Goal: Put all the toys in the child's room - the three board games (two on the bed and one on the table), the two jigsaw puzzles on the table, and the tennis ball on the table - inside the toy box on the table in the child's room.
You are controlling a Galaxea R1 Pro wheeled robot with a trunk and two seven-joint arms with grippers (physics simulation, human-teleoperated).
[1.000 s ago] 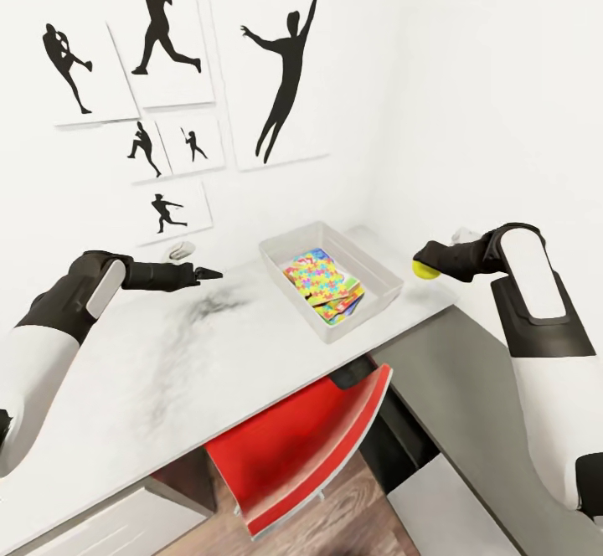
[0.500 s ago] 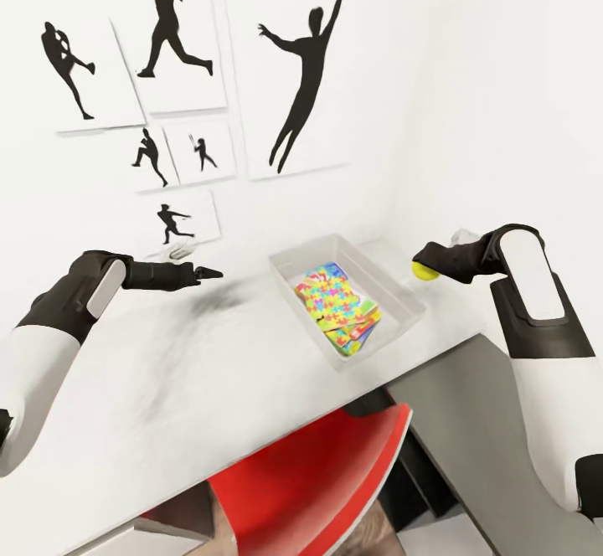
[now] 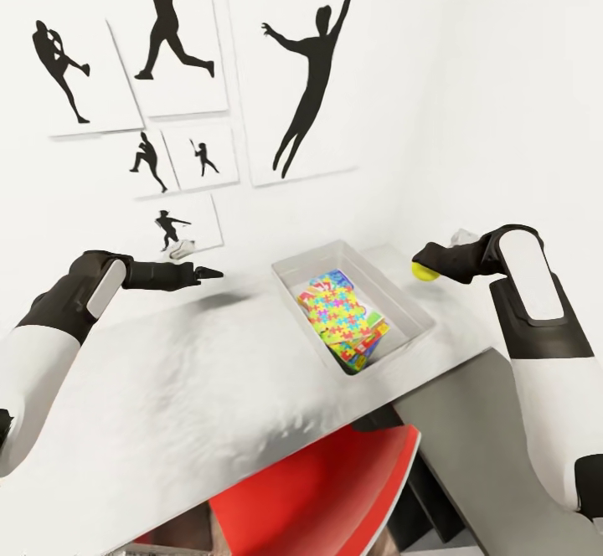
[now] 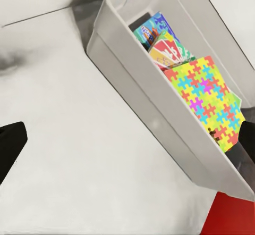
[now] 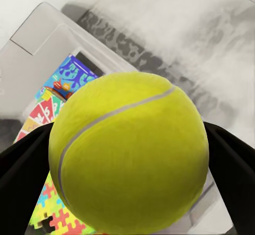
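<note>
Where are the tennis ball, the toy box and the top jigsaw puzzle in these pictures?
tennis ball [image 5: 130, 152]: right wrist view, middle of its yellow surface.
toy box [image 3: 295, 304]: head view, its near left wall.
jigsaw puzzle [image 3: 345, 315]: head view, middle of the colourful lid, inside the box.

2 arms: white shells, black joints; gripper [image 3: 209, 273] black, seemingly matte.

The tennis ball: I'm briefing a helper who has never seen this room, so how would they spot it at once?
Start at the white table under the wall of black silhouette pictures, then find the grey toy box on it holding bright puzzles. Just to the box's right, above the table, the right hand grips the tennis ball, the one round, plain yellow-green thing there.
</note>
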